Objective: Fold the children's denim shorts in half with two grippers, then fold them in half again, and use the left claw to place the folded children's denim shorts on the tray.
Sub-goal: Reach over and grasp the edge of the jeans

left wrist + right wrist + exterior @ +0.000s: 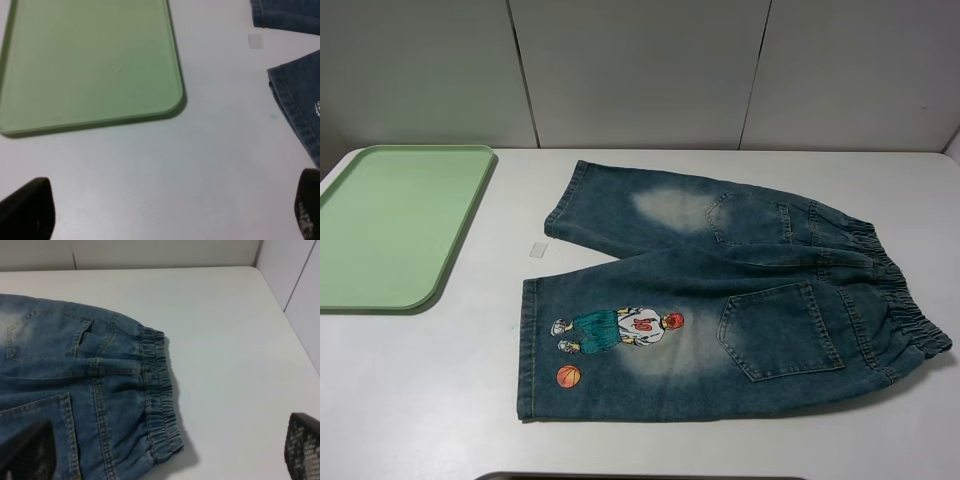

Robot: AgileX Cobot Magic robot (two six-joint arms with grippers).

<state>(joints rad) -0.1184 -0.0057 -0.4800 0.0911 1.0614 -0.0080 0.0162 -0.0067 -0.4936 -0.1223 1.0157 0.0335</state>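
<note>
The children's denim shorts (720,300) lie spread flat on the white table, back pockets up, with the elastic waistband (905,300) to the right and the leg hems to the left. A basketball-player print (620,328) and an orange ball (568,376) mark the near leg. The pale-green tray (400,220) sits at the left with nothing on it. In the left wrist view, my left gripper (167,210) hangs open above bare table between the tray (90,65) and the leg hems (300,105). My right gripper (165,450) is open near the waistband (157,400). Neither gripper shows in the high view.
A small white tag (538,250) lies on the table between the tray and the far leg hem. White wall panels stand behind the table. The table's right edge runs well clear of the waistband. A dark strip (640,476) shows at the front edge.
</note>
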